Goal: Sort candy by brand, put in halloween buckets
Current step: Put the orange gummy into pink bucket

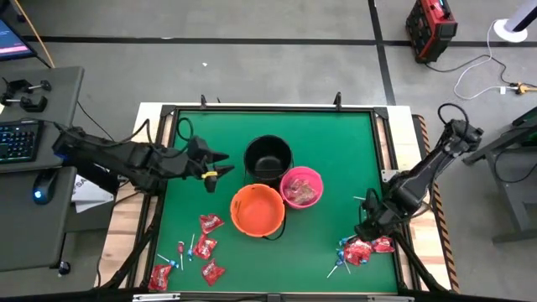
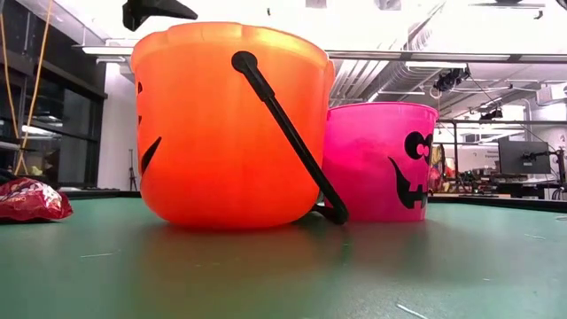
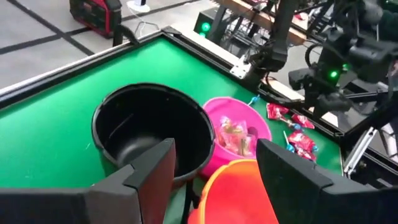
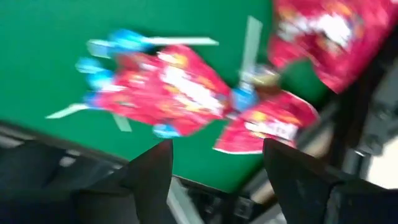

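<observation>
Hovering: R gripper (image 1: 366, 228) open, just beside candy (image 1: 359, 251).

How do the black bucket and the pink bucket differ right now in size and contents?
The black bucket looks wider across than the pink bucket in the high view. The black bucket looks empty in the left wrist view, while the pink bucket holds a few wrapped candies. Both are round, stand upright on the green table, and touch the orange bucket.

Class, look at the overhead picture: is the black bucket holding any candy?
No. The black bucket shows only its bare dark inside, while the pink bucket beside it holds wrapped pieces.
</observation>
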